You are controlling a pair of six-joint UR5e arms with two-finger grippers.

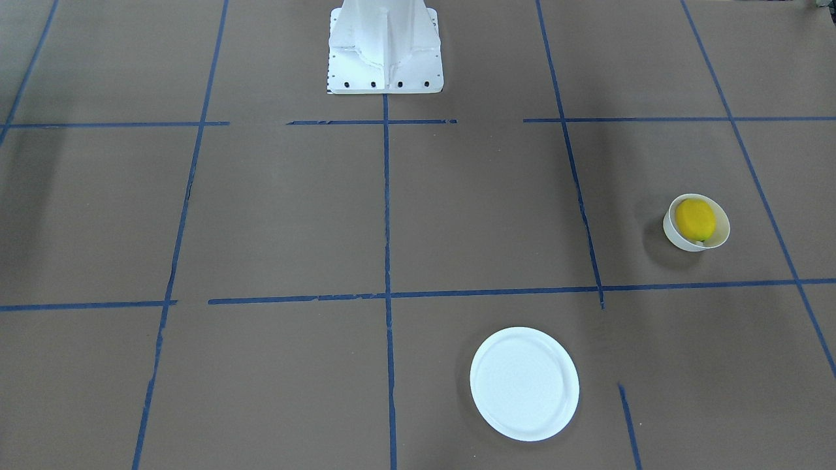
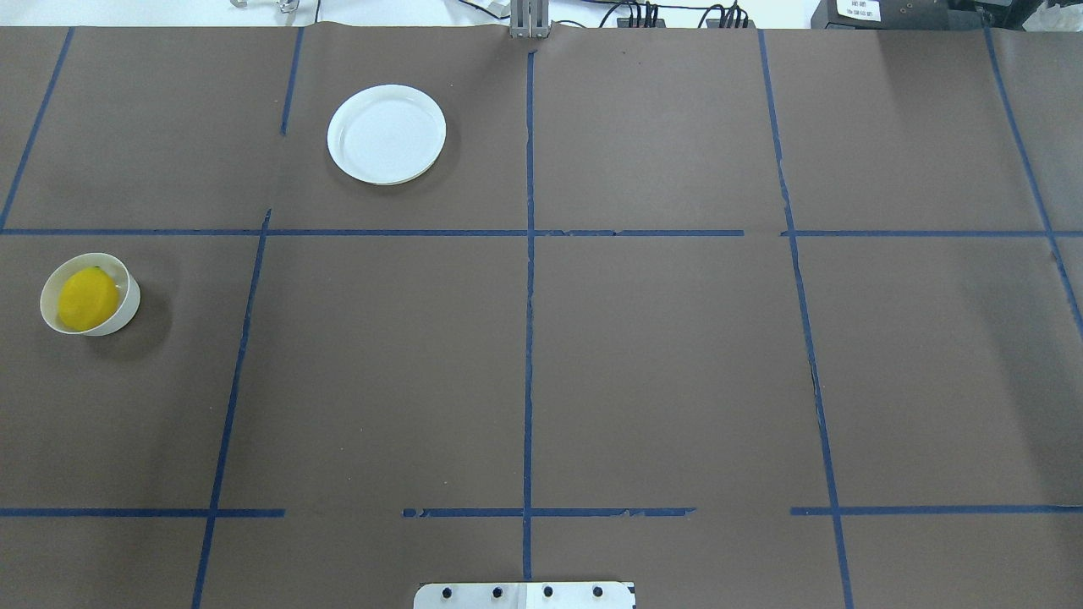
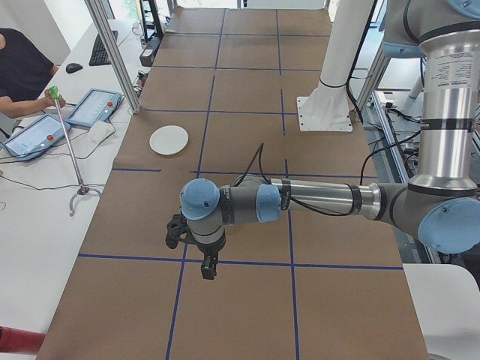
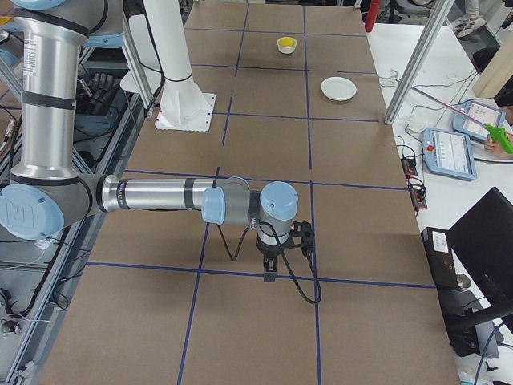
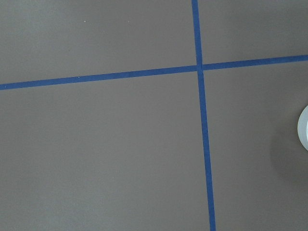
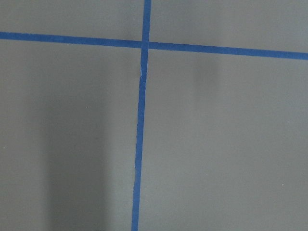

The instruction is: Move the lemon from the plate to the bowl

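Note:
The lemon [image 1: 695, 219] lies inside the small white bowl [image 1: 673, 236] on the robot's left side of the table; both also show in the overhead view, lemon [image 2: 87, 298] in bowl [image 2: 129, 309]. The flat white plate [image 1: 524, 384] is bare and sits apart from the bowl, toward the far edge [image 2: 387, 134]. My left gripper [image 3: 208, 266] hangs over the table in the exterior left view only; I cannot tell if it is open or shut. My right gripper [image 4: 270, 269] shows in the exterior right view only; I cannot tell its state either. Both are away from the dishes.
The white robot pedestal [image 1: 385, 46] stands at the table's near-robot edge. Blue tape lines [image 2: 529, 338] grid the brown table. Beside the far edge are a metal post [image 3: 112, 56], tablets [image 3: 94, 106] and an operator's arm [image 3: 26, 105].

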